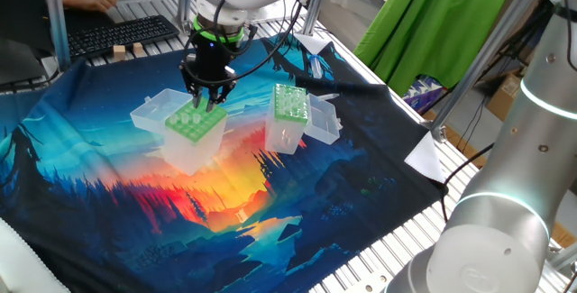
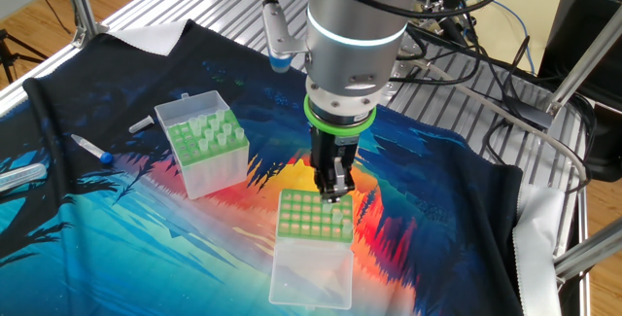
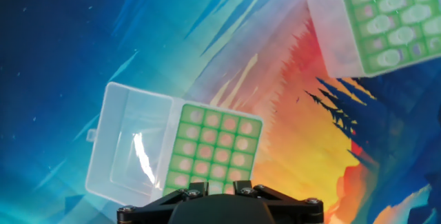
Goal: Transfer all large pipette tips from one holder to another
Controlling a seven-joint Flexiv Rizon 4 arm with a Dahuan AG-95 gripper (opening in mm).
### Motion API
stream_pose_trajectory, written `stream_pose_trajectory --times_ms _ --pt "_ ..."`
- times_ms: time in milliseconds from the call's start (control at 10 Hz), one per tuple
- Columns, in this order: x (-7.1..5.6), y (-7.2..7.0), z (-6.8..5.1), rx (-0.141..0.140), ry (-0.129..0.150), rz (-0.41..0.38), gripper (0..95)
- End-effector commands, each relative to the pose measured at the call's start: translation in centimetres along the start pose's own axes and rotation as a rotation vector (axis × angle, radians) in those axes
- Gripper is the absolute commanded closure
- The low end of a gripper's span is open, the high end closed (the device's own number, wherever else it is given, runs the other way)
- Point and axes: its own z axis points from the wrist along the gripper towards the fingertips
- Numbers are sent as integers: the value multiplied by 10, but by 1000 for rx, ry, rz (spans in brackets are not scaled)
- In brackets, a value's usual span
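End effector [image 1: 209, 104] low over the clear plastic box with a light-green, wide-holed top plate [image 1: 195, 123], on the cloth-covered worktop [image 1: 397, 243].

One fixed view: the end effector points down just above that box's top plate, and the box's clear lid lies open behind it. A narrower clear plastic box with a green top [image 1: 290, 104] stands apart to its right on the colourful landscape-print cloth [image 1: 108, 194]. The other fixed view: the fingers hang over the far edge of the wide-holed plate; whether they are apart, together or clamped on anything I cannot tell. Most of the long translucent whitish pipette tips [image 2: 209, 133] stand upright in the other box, well apart from the end effector, but a few stand in the plate under it. Hand view: the wide-holed plate lies directly below, its lid open at the left, and whitish rounds fill the other box's holes at top right.
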Motion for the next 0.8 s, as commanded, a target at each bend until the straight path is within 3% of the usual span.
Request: stream_pose_trajectory --times_ms 100,400,800 --pt "0 3 4 -12 4 79 760" --pt "0 9 11 -20 -7 160 760" --pt "2 14 15 -26 -17 204 760"
